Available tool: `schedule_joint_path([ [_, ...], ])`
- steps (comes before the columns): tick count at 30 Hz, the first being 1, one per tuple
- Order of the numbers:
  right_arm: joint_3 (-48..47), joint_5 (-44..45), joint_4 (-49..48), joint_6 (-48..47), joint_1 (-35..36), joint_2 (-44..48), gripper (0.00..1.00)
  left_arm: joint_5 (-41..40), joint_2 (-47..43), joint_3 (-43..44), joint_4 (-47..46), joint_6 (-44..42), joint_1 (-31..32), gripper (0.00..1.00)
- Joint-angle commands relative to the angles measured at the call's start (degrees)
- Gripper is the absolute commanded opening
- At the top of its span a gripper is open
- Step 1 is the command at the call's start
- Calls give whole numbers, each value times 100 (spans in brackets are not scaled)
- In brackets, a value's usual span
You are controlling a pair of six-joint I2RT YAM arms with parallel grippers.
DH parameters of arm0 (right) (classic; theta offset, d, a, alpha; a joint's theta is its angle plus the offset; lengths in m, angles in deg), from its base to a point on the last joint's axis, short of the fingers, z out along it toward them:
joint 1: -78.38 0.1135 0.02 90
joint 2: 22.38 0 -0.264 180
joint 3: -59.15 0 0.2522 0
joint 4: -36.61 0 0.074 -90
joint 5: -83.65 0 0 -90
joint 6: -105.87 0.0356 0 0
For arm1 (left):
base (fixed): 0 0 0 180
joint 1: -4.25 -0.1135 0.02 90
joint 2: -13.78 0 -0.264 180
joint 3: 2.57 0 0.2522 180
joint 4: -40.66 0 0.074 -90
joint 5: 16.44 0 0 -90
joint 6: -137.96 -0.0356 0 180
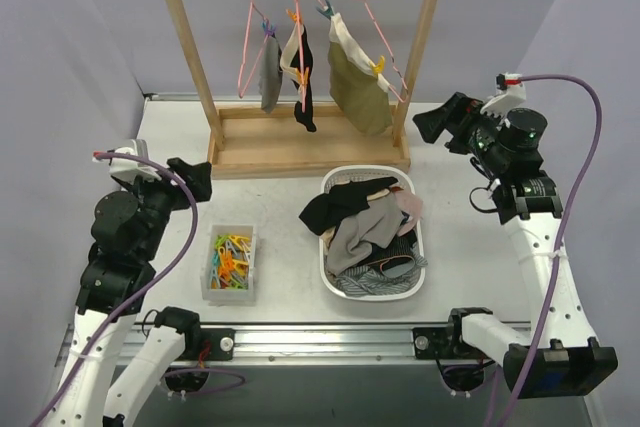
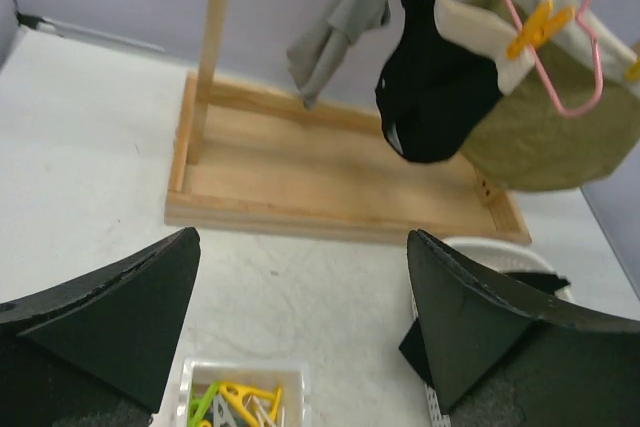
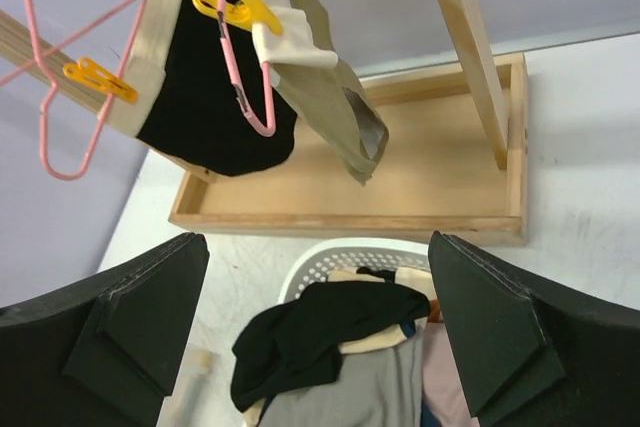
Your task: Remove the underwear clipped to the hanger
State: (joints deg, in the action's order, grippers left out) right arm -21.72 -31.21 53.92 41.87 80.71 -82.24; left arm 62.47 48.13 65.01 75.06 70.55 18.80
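Okay, nothing's off yet: the underwear (image 1: 305,102) hangs clipped to pink hangers (image 2: 591,37) on the rack (image 1: 188,37). My left pincer (image 1: 192,179) and right pincer (image 1: 432,122) sit wide open, empty. Next: the right one reaches the olive piece (image 1: 357,87), grips, tugs free.

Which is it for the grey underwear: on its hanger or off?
On. The grey underwear hangs from a pink hanger on the wooden rack, above its base.

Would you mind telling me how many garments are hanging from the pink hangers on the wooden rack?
3, hanging in a row: the grey one leftmost, the black-and-white one in the middle, the olive-green one rightmost. None appears hidden behind another.
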Motion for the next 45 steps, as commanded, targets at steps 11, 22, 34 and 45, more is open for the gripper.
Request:
schedule_joint_path([
  [11, -2656, 1127, 1366, -1913, 820, -1432, 100, 1839, -385, 137, 493, -343, 286, 94],
  [22, -3966, 3072, 1982, -3135, 2034, -2564, 100, 1786, -315, 32, 713, -325, 277, 94],
  [34, -5321, 2707, 2730, -3294, 2044, -3814, 81, 1742, -446, 50, 977, -466, 277, 94],
  [45, -5655, 2372, 3125, -3321, 2017, -4245, 57, 1760, -473, 76, 1064, -492, 277, 93],
])
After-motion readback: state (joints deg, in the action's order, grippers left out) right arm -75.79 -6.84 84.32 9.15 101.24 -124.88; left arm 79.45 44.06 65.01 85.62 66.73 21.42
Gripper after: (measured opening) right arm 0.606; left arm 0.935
